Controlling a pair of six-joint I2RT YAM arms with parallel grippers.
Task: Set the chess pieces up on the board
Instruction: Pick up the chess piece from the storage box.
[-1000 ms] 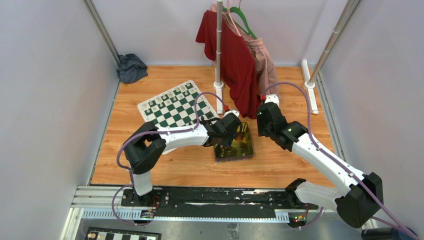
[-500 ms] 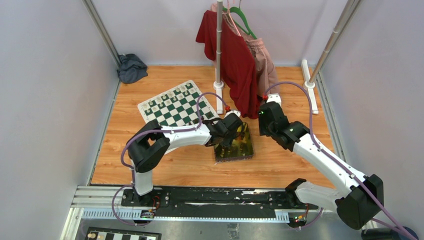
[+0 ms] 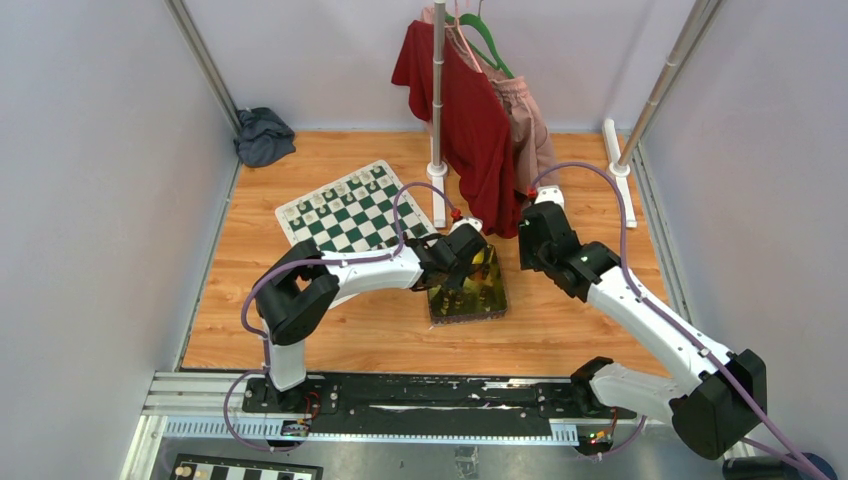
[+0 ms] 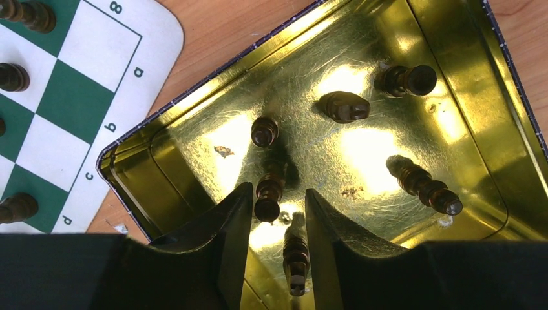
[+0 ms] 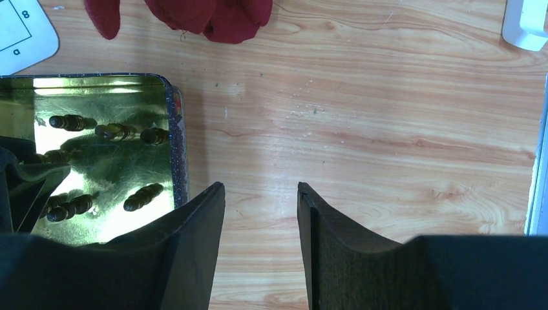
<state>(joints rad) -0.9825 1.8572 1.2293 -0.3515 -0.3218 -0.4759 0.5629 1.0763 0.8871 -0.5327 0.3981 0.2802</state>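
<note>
The board (image 3: 350, 215), green and white, lies at the back left with chess pieces (image 3: 362, 185) along its far rows; its corner (image 4: 64, 97) shows dark pieces (image 4: 13, 76) on the edge squares. A gold tin (image 3: 490, 295) beside it holds several loose dark pieces (image 4: 346, 106). My left gripper (image 4: 276, 190) reaches down into the tin (image 4: 194, 90), open with a narrow gap. One dark piece (image 4: 268, 194) lies between the fingertips, close to the left finger (image 4: 236, 213). My right gripper (image 5: 262, 187) hangs open over bare wood, right of the tin (image 5: 174, 116), holding nothing.
A clothes rack carries a red garment (image 3: 470, 120) and a pink one (image 3: 520, 110) just behind the tin; the red hem (image 5: 213, 13) hangs near my right gripper. A dark cloth (image 3: 263, 135) lies in the back left corner. A white rack foot (image 3: 620, 180) runs along the right.
The left jaws have narrowed around the dark piece in the tin. The right arm has drifted slightly to the right, jaws unchanged.
</note>
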